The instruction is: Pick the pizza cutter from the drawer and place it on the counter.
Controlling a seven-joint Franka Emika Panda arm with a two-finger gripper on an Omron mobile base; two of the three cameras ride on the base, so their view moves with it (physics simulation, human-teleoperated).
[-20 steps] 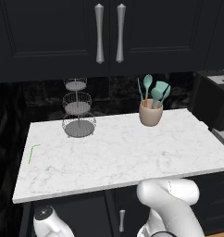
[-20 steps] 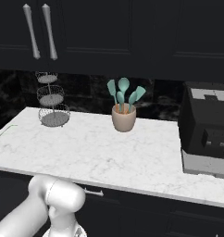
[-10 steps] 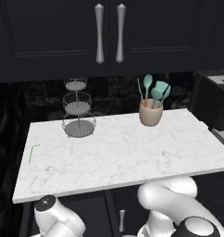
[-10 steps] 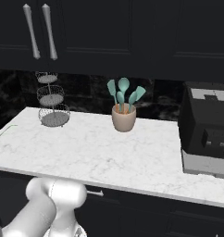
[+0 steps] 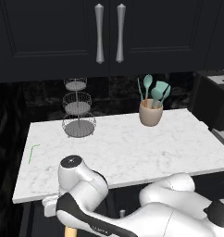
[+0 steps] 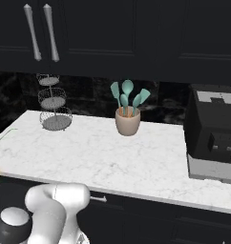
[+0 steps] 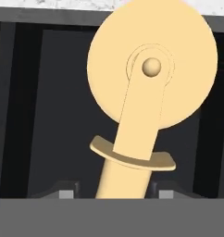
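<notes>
Gripper [image 7: 121,193], hand view: the two dark fingertips stand on either side of the handle of the pizza cutter [image 7: 141,106], closed against it, so the tool is grasped. Its pale round wheel points up the picture, with the guard just above the fingertips. Behind the tool lies the dark interior of the drawer [image 7: 35,115], and a strip of the white marble counter [image 7: 63,3] runs along the top edge.

Left base view: the arm is folded low in front of the counter [image 5: 132,148], with its wrist reaching up past the front edge in the picture. A small yellow-orange piece [image 5: 70,231] shows at the bottom beneath the wrist; it is probably the cutter's handle, though too little is visible to be sure. On the counter stand a three-tier wire stand [image 5: 78,111] towards the back left and a beige cup of teal utensils [image 5: 151,107] towards the back right, well apart. A thin bent green stick [image 5: 32,152] lies near the left edge. Black cabinet doors [image 5: 109,32] with long silver handles hang above.

Right base view: a black appliance [image 6: 214,131] sits at the counter's right end. A short silver bar handle [image 6: 99,198] shows on the black front just under the counter edge.
</notes>
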